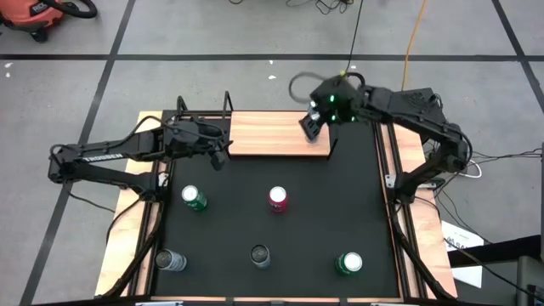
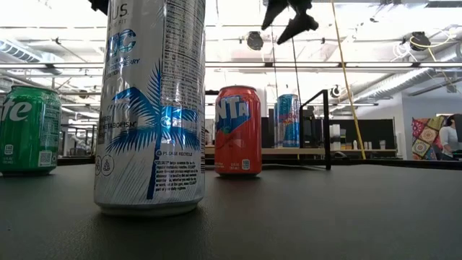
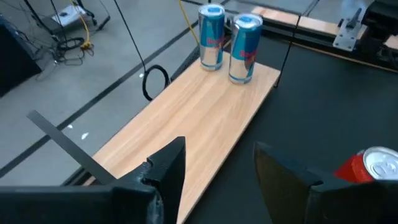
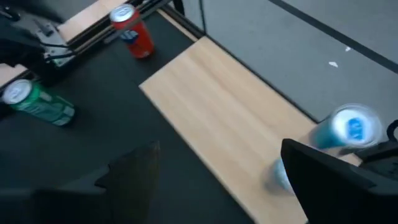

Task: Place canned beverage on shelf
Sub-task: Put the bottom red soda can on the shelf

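- One shelf (image 1: 276,134): a light-wood board at the far edge of my desk (image 1: 323,212).
- Two blue-and-silver cans (image 3: 212,37) stand on the shelf, side by side at its right end.
- Six cans stand on the desk:
  - two green ones, one (image 1: 194,198) close to the shelf on the left and one (image 1: 349,263) well away on the right;
  - two red cans (image 1: 278,199), one near the shelf's middle and one just past its left end;
  - two silver cans (image 1: 171,260), farthest from the shelf.
- That makes eight cans.
- Two arms of mine, with two sets of jaws: left (image 1: 218,153), right (image 1: 311,124).
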`<control>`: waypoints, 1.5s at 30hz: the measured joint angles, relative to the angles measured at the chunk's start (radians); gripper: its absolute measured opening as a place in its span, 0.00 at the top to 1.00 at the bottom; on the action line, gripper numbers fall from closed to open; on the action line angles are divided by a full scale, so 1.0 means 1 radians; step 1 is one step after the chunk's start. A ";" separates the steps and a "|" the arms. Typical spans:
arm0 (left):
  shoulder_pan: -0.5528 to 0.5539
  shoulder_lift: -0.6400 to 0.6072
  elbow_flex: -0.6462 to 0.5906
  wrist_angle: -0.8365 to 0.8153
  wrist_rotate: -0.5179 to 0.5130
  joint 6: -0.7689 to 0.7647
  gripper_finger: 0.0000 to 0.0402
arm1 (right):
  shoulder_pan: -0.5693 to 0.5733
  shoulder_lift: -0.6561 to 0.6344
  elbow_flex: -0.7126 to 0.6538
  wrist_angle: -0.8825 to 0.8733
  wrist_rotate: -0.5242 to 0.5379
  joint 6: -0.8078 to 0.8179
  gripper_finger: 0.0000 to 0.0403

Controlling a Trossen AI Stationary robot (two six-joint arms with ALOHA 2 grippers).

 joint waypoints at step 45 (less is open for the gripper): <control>-0.151 0.683 0.001 0.581 0.598 0.228 0.12 | 0.754 0.007 -0.133 -0.178 0.419 0.876 0.19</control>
